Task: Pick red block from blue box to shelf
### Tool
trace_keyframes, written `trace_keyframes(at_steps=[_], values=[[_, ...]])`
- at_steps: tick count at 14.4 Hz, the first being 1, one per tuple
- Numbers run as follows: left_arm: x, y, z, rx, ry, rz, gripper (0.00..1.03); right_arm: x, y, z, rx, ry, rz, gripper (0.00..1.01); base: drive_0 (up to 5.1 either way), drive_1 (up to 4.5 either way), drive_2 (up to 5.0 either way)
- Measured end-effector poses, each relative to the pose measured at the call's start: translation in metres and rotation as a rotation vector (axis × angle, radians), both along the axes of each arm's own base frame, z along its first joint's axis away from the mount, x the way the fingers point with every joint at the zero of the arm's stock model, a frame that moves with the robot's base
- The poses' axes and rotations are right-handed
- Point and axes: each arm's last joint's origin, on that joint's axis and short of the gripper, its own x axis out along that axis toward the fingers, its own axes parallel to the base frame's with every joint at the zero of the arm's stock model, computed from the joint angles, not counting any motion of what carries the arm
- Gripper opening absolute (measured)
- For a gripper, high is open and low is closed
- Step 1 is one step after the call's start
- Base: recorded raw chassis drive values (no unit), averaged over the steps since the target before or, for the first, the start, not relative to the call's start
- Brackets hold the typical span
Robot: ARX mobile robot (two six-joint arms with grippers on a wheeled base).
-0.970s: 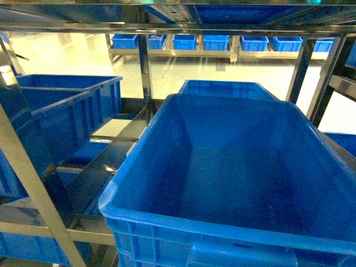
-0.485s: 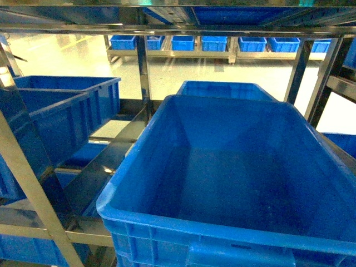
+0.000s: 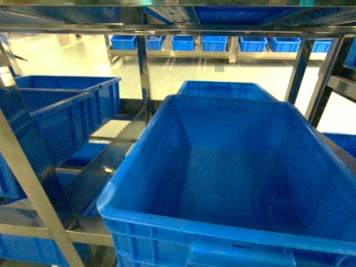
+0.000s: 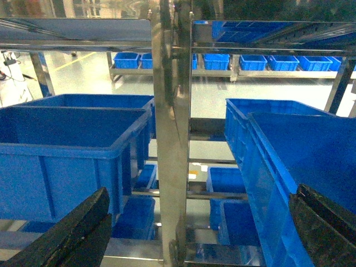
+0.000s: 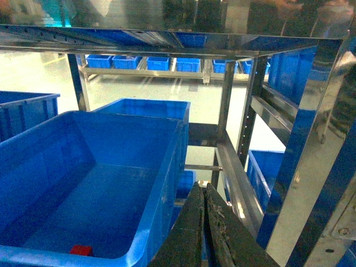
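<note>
One red block (image 5: 81,250) lies on the floor of the big blue box (image 3: 233,178), close to its near wall and seen only from the right wrist. It looks small, rigid and light, so a grip across its two flat sides should hold. Left pincer (image 4: 194,233) stands wide apart by a shelf (image 4: 171,139) upright; right pincer (image 5: 204,233) is closed together, empty, just outside the box.

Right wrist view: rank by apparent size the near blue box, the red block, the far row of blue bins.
1. Near blue box, fills the lower left.
2. Far row of blue bins; each looks small, but distance makes that unsure.
3. Red block, a small patch on the box floor.
</note>
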Motion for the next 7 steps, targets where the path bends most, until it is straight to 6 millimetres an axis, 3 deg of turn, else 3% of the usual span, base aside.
trace_keyframes(at_steps=[4, 5, 6, 7], values=[[0.0, 0.0, 0.0, 0.0, 0.0, 0.0, 0.98, 0.0, 0.0, 0.0, 0.0, 0.0, 0.0, 0.02, 0.0, 0.0, 0.0], [0.0, 0.0, 0.0, 0.0, 0.0, 0.0, 0.98, 0.0, 0.0, 0.0, 0.0, 0.0, 0.0, 0.06, 0.0, 0.0, 0.0], [0.0, 0.0, 0.0, 0.0, 0.0, 0.0, 0.98, 0.0, 0.0, 0.0, 0.0, 0.0, 0.0, 0.21, 0.0, 0.0, 0.0], [0.0, 0.0, 0.0, 0.0, 0.0, 0.0, 0.98, 0.0, 0.0, 0.0, 0.0, 0.0, 0.0, 0.46, 0.0, 0.0, 0.0]])
